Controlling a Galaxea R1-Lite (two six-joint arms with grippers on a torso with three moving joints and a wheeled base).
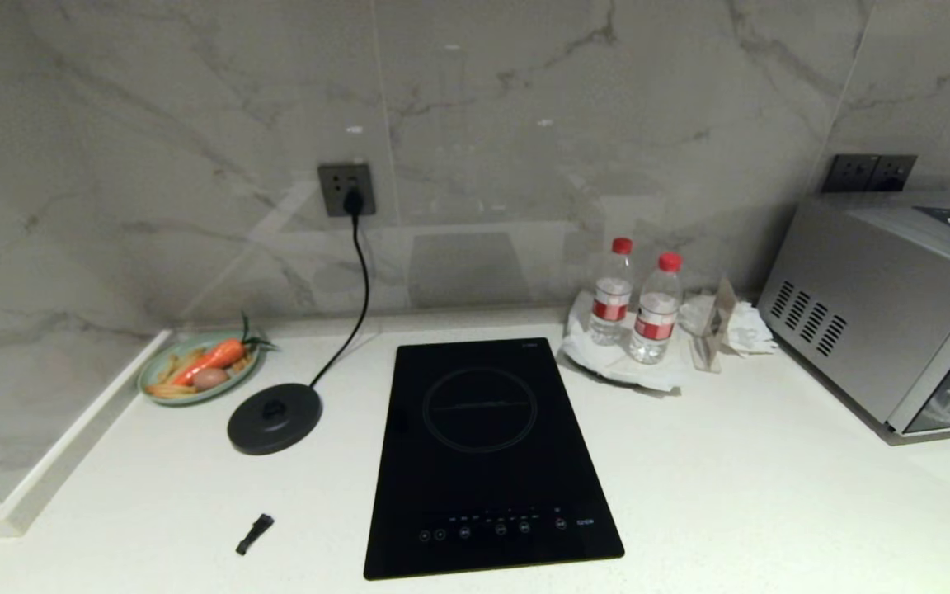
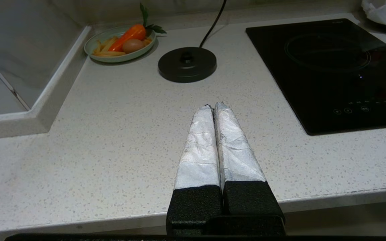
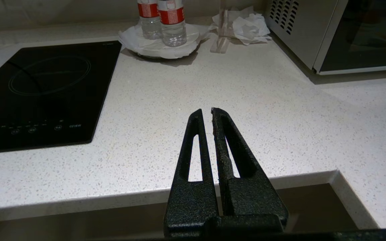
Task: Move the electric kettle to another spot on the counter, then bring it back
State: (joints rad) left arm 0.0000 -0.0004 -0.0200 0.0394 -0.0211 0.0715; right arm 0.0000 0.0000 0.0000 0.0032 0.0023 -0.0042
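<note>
The marble wall [image 1: 524, 124] rises behind a wide white speckled table [image 1: 772, 511] that fills the scene. At the far right of the table stands a silver oven [image 1: 879, 313], its vented side facing the centre. Set into the middle of the table is the black glass cooktop [image 1: 487, 462], its ring marking and touch controls visible. Right of the cooktop, near the wall, two water bottles [image 1: 636, 301] with red caps stand side by side on a white cloth [image 1: 615, 363], with crumpled paper [image 1: 743, 326] just beside them toward the oven. Left of the cooktop lies the round black kettle base [image 1: 275, 418], bare on top, its cord [image 1: 357, 289] running up to a wall socket [image 1: 346, 189]. The electric kettle shows in none of the views, so where it is cannot be told. Beyond the base, in the left corner, a green plate [image 1: 163, 363] carries a carrot [image 1: 213, 360], an egg and some yellow strips. A small black object [image 1: 254, 533] lies on the table near the front, left of the cooktop. The left gripper [image 2: 213, 105], its fingers wrapped in silvery tape, hangs over the front edge of the table, aimed toward the kettle base, fingers pressed together and empty. The right gripper [image 3: 205, 111] hangs over the front edge right of the cooktop, its black fingers nearly together with only a slit between the tips, holding nothing.
</note>
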